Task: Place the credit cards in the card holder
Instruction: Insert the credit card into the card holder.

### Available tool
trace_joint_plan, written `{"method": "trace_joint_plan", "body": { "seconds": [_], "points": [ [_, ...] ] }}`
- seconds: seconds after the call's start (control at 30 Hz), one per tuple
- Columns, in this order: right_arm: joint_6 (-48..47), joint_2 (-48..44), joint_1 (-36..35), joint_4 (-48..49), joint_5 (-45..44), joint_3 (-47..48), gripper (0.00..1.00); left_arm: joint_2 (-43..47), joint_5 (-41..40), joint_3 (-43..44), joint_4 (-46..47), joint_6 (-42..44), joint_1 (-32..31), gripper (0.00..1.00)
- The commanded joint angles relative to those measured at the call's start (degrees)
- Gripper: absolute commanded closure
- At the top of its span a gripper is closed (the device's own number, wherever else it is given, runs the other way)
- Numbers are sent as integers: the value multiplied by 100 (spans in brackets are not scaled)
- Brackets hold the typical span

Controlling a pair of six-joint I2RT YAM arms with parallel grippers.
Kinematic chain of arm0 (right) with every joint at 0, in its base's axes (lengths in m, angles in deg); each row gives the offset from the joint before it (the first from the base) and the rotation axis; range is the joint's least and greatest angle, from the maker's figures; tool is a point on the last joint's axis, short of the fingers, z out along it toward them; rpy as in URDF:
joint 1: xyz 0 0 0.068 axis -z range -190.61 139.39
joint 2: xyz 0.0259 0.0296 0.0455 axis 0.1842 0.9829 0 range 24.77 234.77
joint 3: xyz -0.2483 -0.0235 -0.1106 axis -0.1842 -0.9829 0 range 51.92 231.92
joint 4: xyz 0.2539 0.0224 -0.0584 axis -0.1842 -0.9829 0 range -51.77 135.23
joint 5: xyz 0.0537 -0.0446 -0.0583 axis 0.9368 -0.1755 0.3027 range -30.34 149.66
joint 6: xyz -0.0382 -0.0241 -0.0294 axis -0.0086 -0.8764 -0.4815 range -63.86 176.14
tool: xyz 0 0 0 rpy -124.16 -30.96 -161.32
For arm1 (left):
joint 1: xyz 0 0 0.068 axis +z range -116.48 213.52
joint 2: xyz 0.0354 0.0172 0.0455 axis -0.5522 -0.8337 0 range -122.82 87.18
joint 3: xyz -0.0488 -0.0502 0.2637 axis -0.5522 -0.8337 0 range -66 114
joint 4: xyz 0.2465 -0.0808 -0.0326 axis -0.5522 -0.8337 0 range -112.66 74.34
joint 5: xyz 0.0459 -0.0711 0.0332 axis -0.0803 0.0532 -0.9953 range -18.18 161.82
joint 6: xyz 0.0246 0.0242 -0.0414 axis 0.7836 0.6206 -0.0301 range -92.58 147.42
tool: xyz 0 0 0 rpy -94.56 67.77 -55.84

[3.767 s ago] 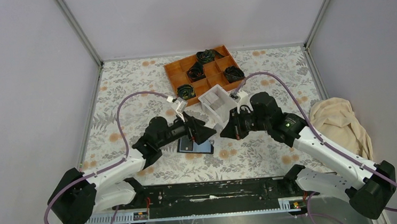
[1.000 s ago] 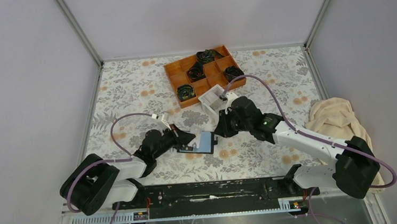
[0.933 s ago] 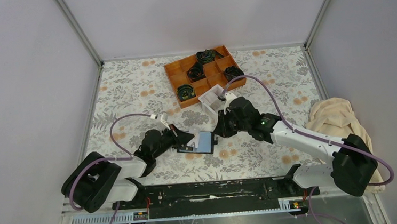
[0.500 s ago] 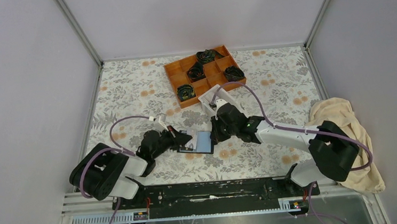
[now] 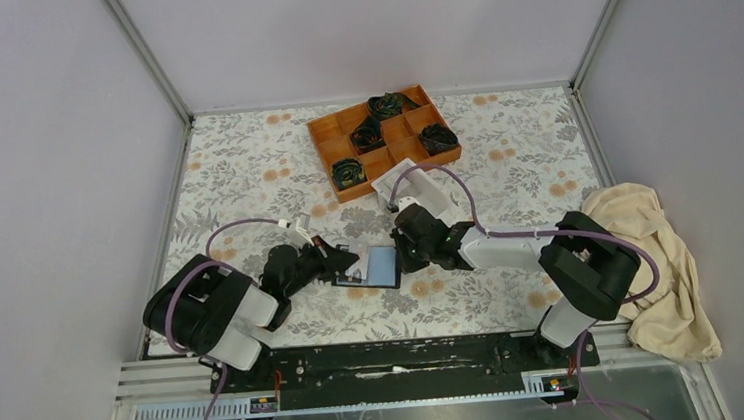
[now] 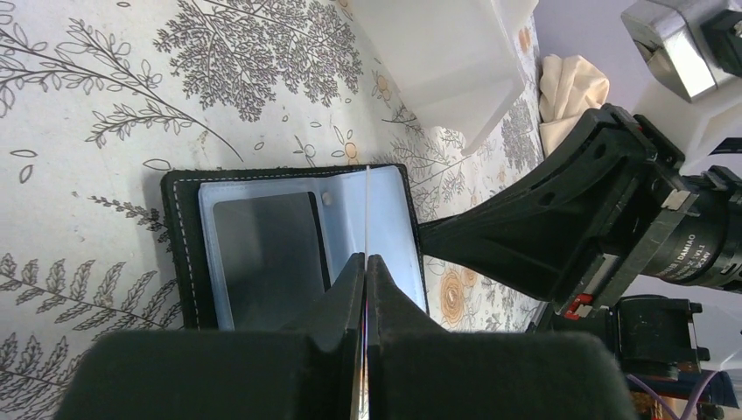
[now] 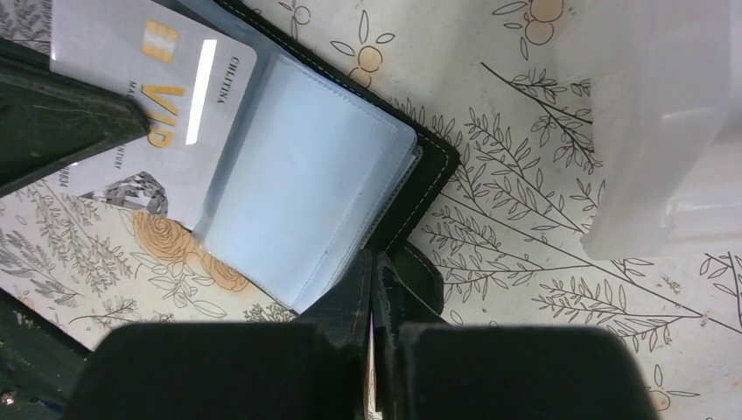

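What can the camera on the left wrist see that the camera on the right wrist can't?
Only the left wrist view: the credit card seen edge-on, a thin white line pinched in the shut left fingers, plus the beige cloth and the right arm. Only the right wrist view: the card's flat face with gold VIP lettering, and the shut right fingers at the holder's edge. Both: the open card holder with bluish pockets, the white box and the flowery table.

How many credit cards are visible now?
1 credit card, pinched in the left hand, edge at the open card holder. More may hide in the white box.
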Motion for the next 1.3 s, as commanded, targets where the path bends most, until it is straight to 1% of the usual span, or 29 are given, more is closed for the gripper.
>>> {"method": "trace_joint_plan", "body": {
  "seconds": [0.0,0.37,0.73,0.9,1.27],
  "points": [
    [19,105,-75,220,-265,246,100,-152,80,-43,567,-24,83,100],
    [33,261,-85,163,-372,262,100,-495,82,-78,907,-170,134,100],
    [49,286,-102,162,-394,217,100,-597,-278,-276,1095,-428,136,100],
    [43,298,-115,146,-402,233,100,-728,-312,-303,1235,-570,136,100],
    [45,307,-128,110,-432,232,100,-1539,37,-311,2335,-1031,154,100]
  ]
}}
